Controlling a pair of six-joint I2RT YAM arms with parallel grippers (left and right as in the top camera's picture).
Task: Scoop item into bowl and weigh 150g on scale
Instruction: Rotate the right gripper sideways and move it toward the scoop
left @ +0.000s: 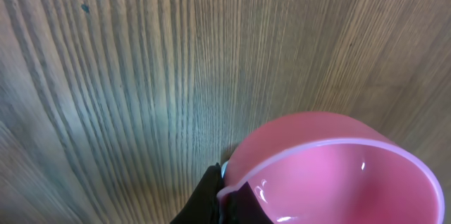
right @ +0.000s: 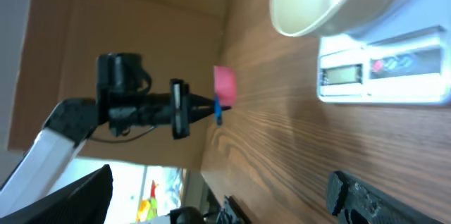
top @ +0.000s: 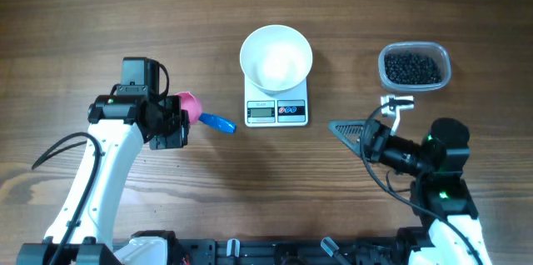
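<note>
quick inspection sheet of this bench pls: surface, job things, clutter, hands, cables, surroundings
surface: wood-grain table, nothing spilled seen
job's things: white bowl empty, on the digital scale; dark beads all in the clear tub right of the scale; pink scoop with blue handle left of the scale
clutter: nothing seen
hands: left hand shut on the pink scoop; right hand open, empty, in front of the clear tub
cables: black cable loops beside the left arm; second black cable along the right arm
surroundings: blurred room past the table edge, nothing identifiable

readable text: 0 | scale [top: 277, 102] display: too small, possibly blank
</note>
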